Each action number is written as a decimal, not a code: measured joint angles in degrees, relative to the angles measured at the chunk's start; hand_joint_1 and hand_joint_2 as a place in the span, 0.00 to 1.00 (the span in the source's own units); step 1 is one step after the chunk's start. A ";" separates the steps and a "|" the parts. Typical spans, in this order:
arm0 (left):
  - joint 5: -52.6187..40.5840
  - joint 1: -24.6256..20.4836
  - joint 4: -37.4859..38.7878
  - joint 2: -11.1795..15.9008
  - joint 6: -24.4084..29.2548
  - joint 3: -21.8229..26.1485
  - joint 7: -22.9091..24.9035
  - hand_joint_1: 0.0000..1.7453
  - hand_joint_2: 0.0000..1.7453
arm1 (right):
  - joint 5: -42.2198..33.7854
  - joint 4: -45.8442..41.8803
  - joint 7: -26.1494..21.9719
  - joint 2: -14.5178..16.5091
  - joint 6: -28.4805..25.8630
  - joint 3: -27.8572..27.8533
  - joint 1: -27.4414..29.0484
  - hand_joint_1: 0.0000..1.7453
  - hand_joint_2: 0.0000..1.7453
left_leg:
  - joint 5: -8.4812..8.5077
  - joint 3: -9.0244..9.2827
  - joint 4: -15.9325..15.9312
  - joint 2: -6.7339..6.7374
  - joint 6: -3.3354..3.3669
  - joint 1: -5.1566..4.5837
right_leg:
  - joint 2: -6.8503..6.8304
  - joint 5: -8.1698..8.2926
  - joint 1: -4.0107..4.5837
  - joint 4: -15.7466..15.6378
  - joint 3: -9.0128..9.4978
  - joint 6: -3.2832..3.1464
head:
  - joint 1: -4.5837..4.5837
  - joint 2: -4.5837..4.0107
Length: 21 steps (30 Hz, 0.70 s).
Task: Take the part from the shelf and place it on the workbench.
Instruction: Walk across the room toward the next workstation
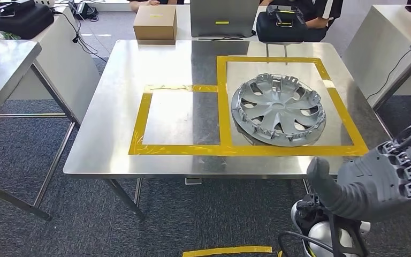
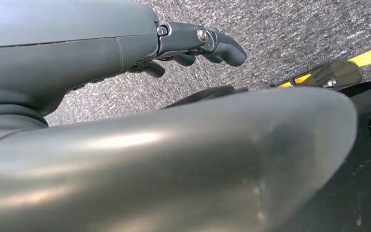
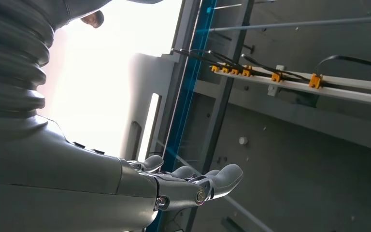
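A silver wheel cover (image 1: pixel 279 109) lies flat on the steel workbench (image 1: pixel 118 107), inside the larger yellow-taped square on the right. My right hand (image 1: pixel 377 176) hovers off the bench's near right corner, empty, with its thumb and fingers apart; the right wrist view shows its fingers (image 3: pixel 207 181) stretched out with nothing in them. My left hand (image 2: pixel 188 46) hangs over grey carpet, fingers slightly bent and holding nothing.
A smaller yellow-taped square (image 1: pixel 179 118) lies just left of the bench's middle. At the far edge sit a cardboard box (image 1: pixel 155 22), a laptop (image 1: pixel 222 19) and a black bag (image 1: pixel 283 24). Another steel table (image 1: pixel 0 69) stands to the left, and a white one (image 1: pixel 390 48) to the right.
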 joint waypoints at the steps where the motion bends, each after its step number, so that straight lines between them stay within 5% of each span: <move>1: 0.00 -0.01 0.00 -0.03 -0.03 0.00 0.01 0.00 0.00 | 0.06 -0.01 0.00 0.00 0.00 0.00 0.13 0.00 1.00 | 0.13 -0.19 -0.03 0.12 0.12 0.00 | -0.04 -2.45 0.03 3.30 -1.16 0.04 | 0.08 0.00; 3: -0.01 0.01 0.01 -0.08 -0.07 0.00 0.02 0.00 0.00 | 0.16 -0.01 0.00 0.00 0.00 -0.01 0.54 0.00 1.00 | 0.41 -0.81 0.11 0.31 0.14 -0.01 | -0.05 -6.11 0.07 9.77 -3.20 0.08 | 0.15 0.00; 4: -0.02 0.01 0.01 -0.09 -0.07 -0.01 0.02 0.00 0.00 | 0.24 -0.01 0.00 0.00 0.00 -0.01 0.76 0.00 1.00 | 0.63 -1.20 0.21 0.36 0.06 -0.02 | -0.06 -6.48 0.08 10.87 -3.13 0.03 | 0.16 0.00; 5: -0.06 0.01 0.01 -0.09 -0.07 -0.01 0.03 0.00 0.00 | 0.31 -0.01 0.00 0.00 0.00 -0.01 0.91 0.00 1.00 | 0.90 -1.61 0.31 0.38 -0.07 -0.02 | -0.07 -5.84 0.11 9.80 -1.93 -0.10 | 0.17 0.00; 9: -0.42 -0.02 0.01 -0.24 -0.07 -0.01 -0.01 0.00 0.00 | 0.50 -0.21 0.00 0.00 -0.01 -0.02 1.12 0.00 1.00 | 2.18 -2.59 0.61 0.32 -1.00 -0.03 | -0.09 -1.88 0.69 -3.45 7.17 -1.30 | 0.14 0.00; 13: -0.84 -0.02 0.04 -0.39 -0.09 -0.02 -0.08 0.00 0.00 | 0.73 -0.48 0.00 0.03 0.01 -0.02 1.35 0.00 1.00 | 3.15 -2.84 0.25 0.22 -2.57 0.18 | -0.18 -0.10 0.90 -4.76 6.72 -2.77 | 0.14 0.00; 15: -0.92 0.02 0.08 -0.39 -0.11 -0.02 -0.04 0.00 0.00 | 0.89 -0.54 0.00 0.08 0.01 -0.03 1.48 0.00 1.00 | -0.42 -3.97 2.77 0.26 -3.40 0.39 | -0.34 1.36 0.57 -5.15 5.45 -3.47 | -0.13 0.00; 18: -0.97 -0.06 0.11 -0.42 -0.25 -0.02 0.12 0.00 0.00 | 1.10 -0.58 0.01 0.13 0.02 -0.07 1.85 0.00 1.00 | -8.56 -5.86 12.77 0.44 -4.61 1.19 | -0.49 3.24 0.44 -5.13 3.12 -3.57 | -0.61 0.00; 19: -0.98 -0.07 0.13 -0.40 -0.29 -0.02 0.21 0.00 0.00 | 1.15 -0.58 0.01 0.13 0.02 -0.08 2.04 0.00 1.00 | -9.16 -5.64 15.18 0.48 -4.93 1.43 | -0.57 3.86 0.38 -5.07 2.27 -3.42 | -0.66 0.00; 21: -0.98 -0.07 0.16 -0.38 -0.38 -0.02 0.37 0.00 0.00 | 1.31 -0.60 0.00 0.13 0.02 -0.10 2.42 0.00 1.00 | -7.18 -2.48 14.51 0.54 -5.39 1.83 | -0.73 4.94 0.16 -4.86 0.70 -2.96 | -0.70 0.00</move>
